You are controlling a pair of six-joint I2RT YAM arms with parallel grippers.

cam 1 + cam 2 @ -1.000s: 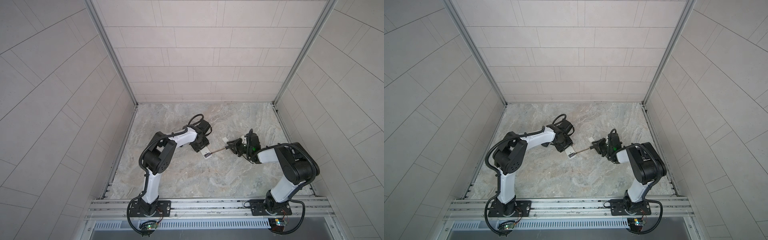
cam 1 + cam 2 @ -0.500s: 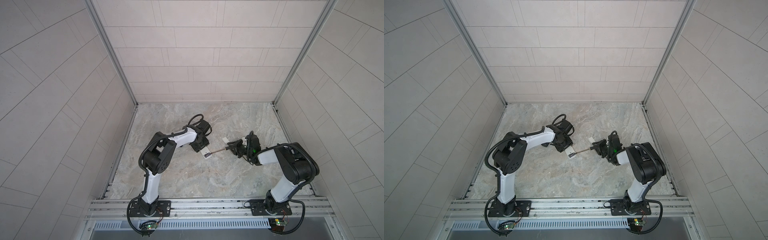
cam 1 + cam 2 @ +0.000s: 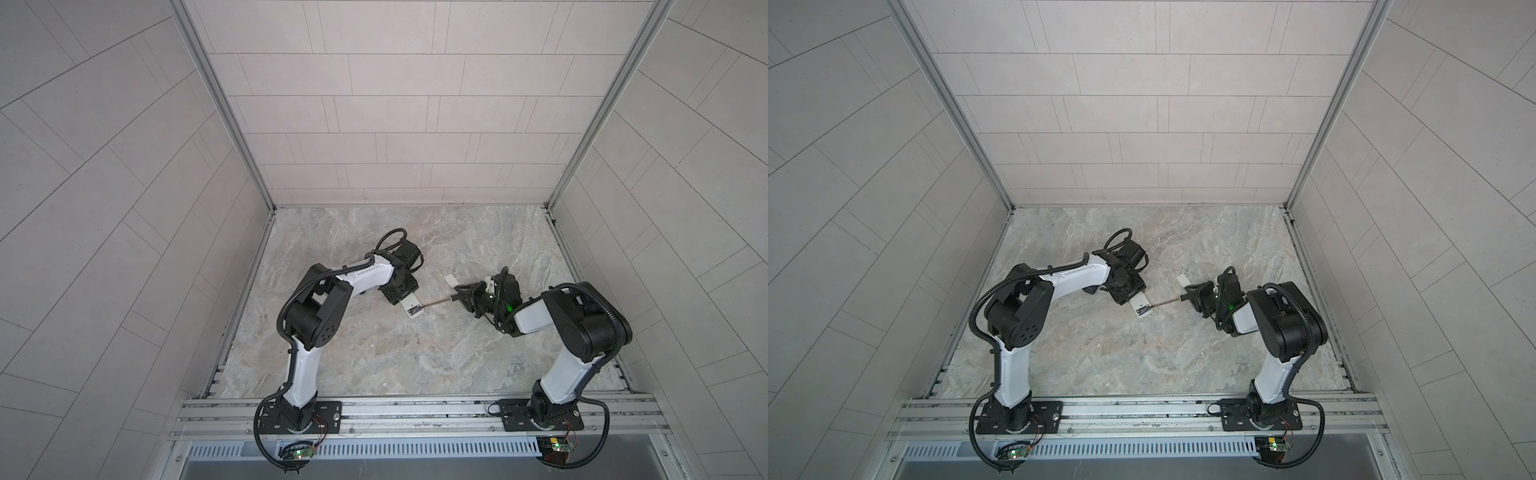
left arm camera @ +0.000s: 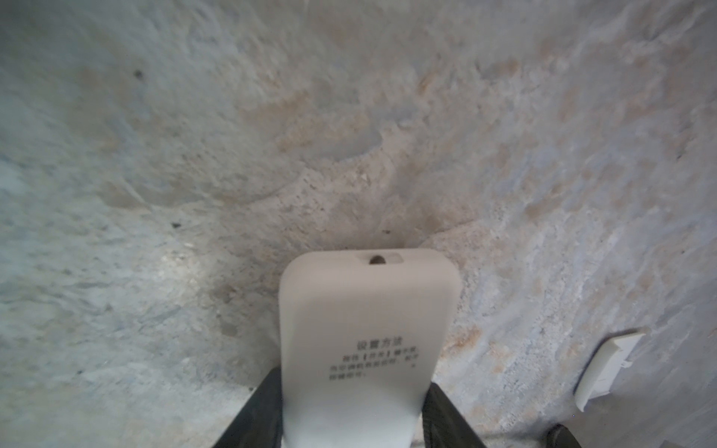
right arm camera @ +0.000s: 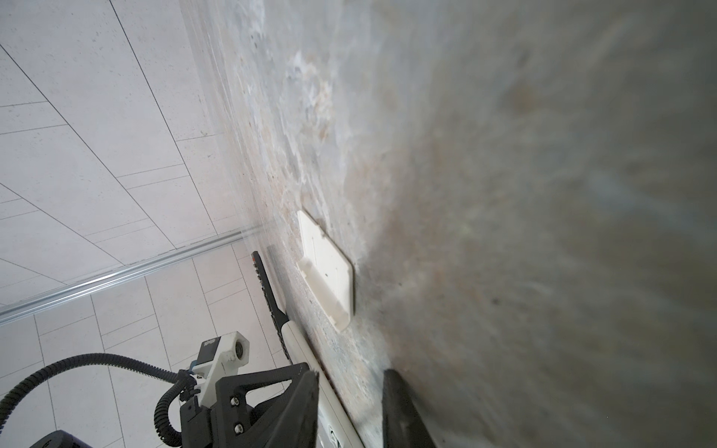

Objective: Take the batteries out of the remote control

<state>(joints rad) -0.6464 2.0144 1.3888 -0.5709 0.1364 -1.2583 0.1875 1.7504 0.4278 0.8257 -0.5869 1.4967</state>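
A: Over to the left claw (image 4: 351,388), clamped across the white remote (image 4: 368,310), one jaw on each long side, printed back up. Lying flat near the middle of the tabletop (image 3: 374,357), or just off it; hard to tell.

B: And the right claw (image 5: 352,371), pinched tight on a screwdriver (image 3: 436,302), with the shaft aimed at the remote's free end. Tip right at that edge; touching or not, too small to call.

A: No sign of the batteries in any view. Presumably inside the remote, hidden under the left claw. Worth noting the white cover (image 5: 328,275) lying loose just beside the right claw, on its far side.

B: Light little cylinders, at a guess. Hard, smooth, quick to roll. Best levered up at one end, then pinched across the middle. Risk of one popping out and running off toward an edge.

A: Same story for the remote: light, stiff, slick plastic. Likely to skid under a sideways push, hence the clamp.

B: Plenty of bare tabletop toward the front rail (image 3: 415,409). Then tiled walls (image 3: 395,124) well apart on three sides. Tightest spot between the two claws, with that cover close by. Careful with any swing there.
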